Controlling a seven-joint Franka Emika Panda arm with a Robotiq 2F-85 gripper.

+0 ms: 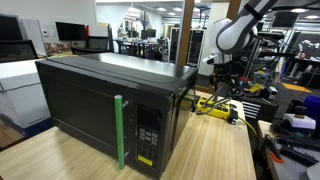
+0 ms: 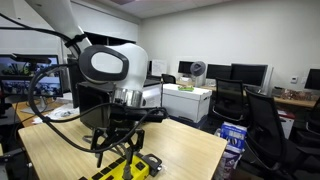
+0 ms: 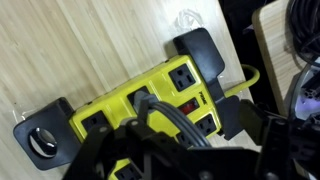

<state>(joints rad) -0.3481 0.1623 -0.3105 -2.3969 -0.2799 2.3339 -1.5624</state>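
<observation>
**A:** Briefly, materials first?

**B:** The power strip (image 3: 150, 95) is a glossy yellow plastic block, rectangular, with black end caps (image 3: 200, 50). It has two rows of black sockets and a red rocker switch (image 3: 190, 100). A grey plug (image 3: 143, 103) sits in one middle socket. The table (image 3: 80, 40) is pale wood-grain laminate.

**A:** Where is the strip?

**B:** It lies flat on the table just beside the black microwave (image 1: 100, 95), off the side wall at the microwave's keypad end.

**A:** Arm pose?

**B:** The white arm (image 2: 105, 62) is bent over, wrist pointing straight down. The gripper (image 2: 118, 150) hangs directly above the strip, close to it.

**A:** Jaws?

**B:** They are spread apart and clamp nothing. The fingers are dark against the grey plug, so contact with the strip is probably nil, but I cannot confirm it.
</observation>
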